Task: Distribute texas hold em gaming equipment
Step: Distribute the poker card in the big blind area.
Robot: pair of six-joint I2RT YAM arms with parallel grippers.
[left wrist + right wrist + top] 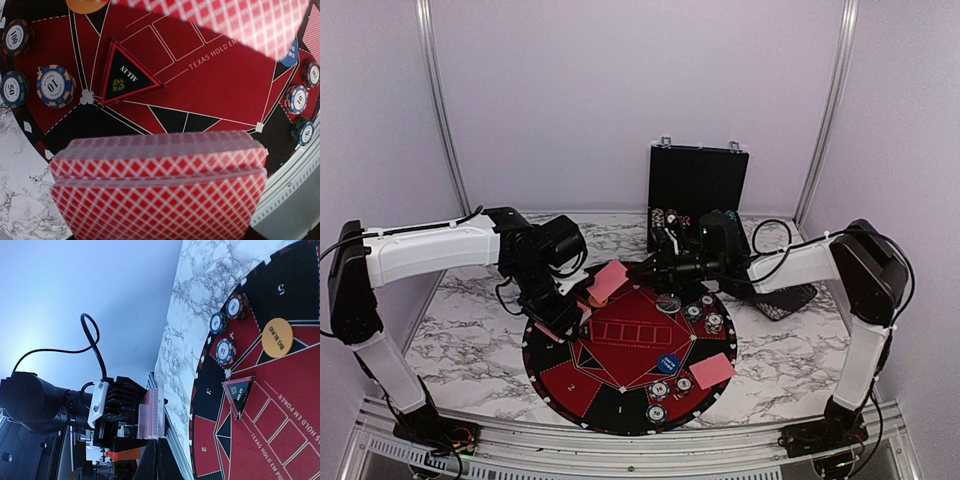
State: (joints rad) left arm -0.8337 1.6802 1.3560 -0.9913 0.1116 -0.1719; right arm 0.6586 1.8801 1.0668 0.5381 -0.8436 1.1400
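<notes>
My left gripper is shut on a deck of red-backed playing cards over the mat's left side; the deck hides its fingers. My right gripper is shut on a single card, which hangs tilted above the deck and shows blurred at the top of the left wrist view. Another card lies on the mat's near right. Striped chips sit on the left, on the right and at the near edge. An orange button and a blue button lie on the mat.
The round red-and-black mat fills the table's middle, with a triangular "ALL IN" marker on it. An open black case stands at the back, and a black patterned dish lies under the right arm. A metal rail runs along the near edge.
</notes>
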